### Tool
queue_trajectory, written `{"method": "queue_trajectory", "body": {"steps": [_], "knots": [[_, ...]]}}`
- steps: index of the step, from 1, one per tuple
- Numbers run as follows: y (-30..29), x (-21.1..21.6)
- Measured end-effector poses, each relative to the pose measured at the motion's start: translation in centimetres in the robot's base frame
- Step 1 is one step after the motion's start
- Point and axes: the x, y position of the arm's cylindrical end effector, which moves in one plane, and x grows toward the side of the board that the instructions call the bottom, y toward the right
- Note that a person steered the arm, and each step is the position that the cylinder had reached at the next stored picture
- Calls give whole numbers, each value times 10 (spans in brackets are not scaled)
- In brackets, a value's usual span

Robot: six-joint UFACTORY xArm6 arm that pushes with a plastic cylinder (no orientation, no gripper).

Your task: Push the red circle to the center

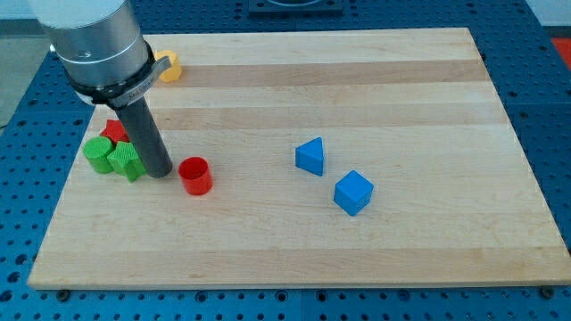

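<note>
- Red and round, the red circle (pixel 194 175) sits on the desk (pixel 294 254) just to the view's right of my tip (pixel 161 172). It is very near, maybe touching; I cannot tell for sure.
- I think this little block is light and hard. It should slide easily on the smooth wood. Being round, it may roll off to one side if I push it off-middle.
- There is nothing to grab it with. My hand is only a straight dark rod, so it has no parts that open or close. The best spot to push is the side of the circle that faces my tip.
- The middle of the desk lies to the view's right of my tip and a bit toward the top, so the circle has some way to go.
- The rod stands nearly straight up, leaning a little, with the big grey arm above it.
- Close on the other side of my tip are two green blocks (pixel 114 157) and a red block (pixel 113 130) behind them.
- Well away to the view's right are a blue triangle (pixel 310 156) and a blue cube (pixel 353 193).
- Far behind my tip, near the top edge, a yellow block (pixel 169 66) peeks out.
</note>
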Motion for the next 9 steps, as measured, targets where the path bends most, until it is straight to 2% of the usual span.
{"method": "queue_trajectory", "body": {"steps": [2,4,6,7,8,9], "knots": [[-2,0],[40,-11],[12,19],[24,55],[86,50],[76,-6]]}}
